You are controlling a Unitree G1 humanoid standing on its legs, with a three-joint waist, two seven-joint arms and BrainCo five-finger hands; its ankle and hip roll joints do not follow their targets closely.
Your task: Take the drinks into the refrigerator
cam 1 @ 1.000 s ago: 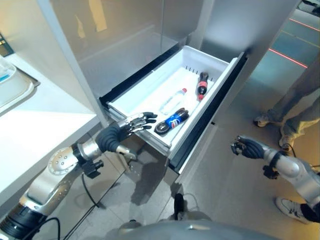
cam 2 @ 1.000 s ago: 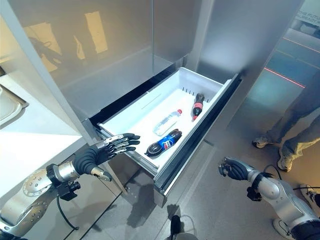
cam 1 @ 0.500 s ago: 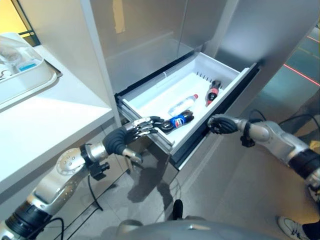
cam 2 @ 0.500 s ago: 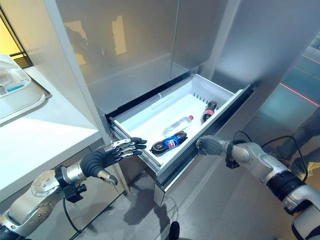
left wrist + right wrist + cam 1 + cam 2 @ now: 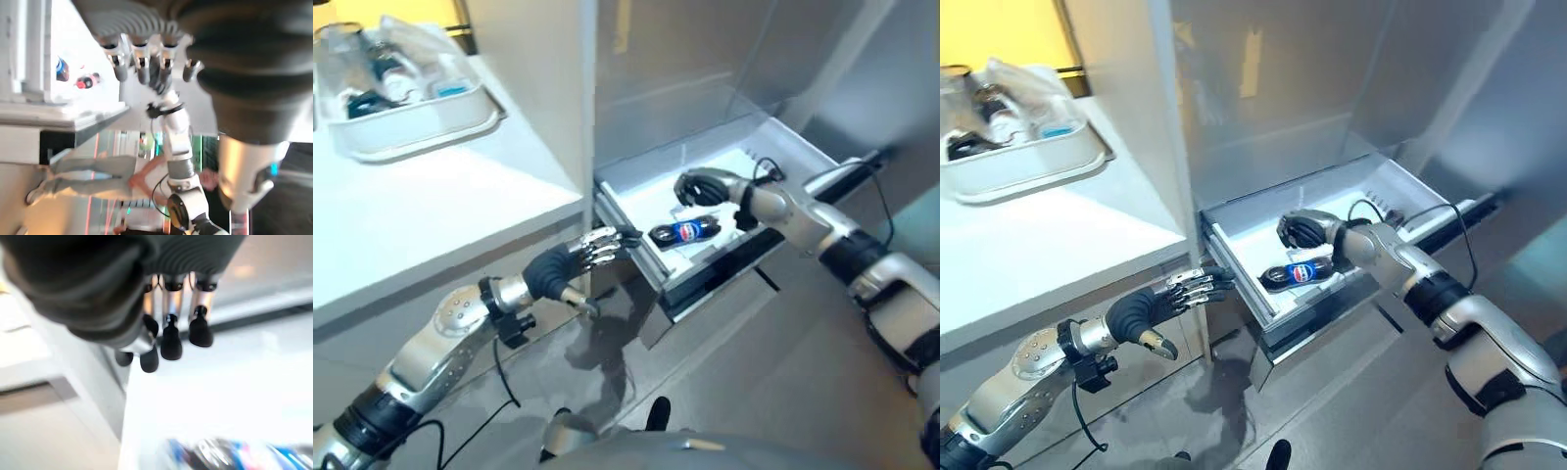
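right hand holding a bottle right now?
No. The right hand hangs curled and empty over the open drawer, above the dark cola bottle lying inside.

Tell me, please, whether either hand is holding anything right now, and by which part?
Nothing is held. The right hand hovers curled over the open drawer, above the dark cola bottle. The left hand is open beside the drawer's front corner.

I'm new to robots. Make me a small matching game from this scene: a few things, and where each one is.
Things:
1. dark cola bottle
2. left robot hand
3. right robot hand
4. white tray

Places:
A. on the counter
B. over the open drawer, fingers curled
C. lying in the drawer
D. outside the drawer's front corner, fingers straight

Pairs: 1-C, 2-D, 3-B, 4-A
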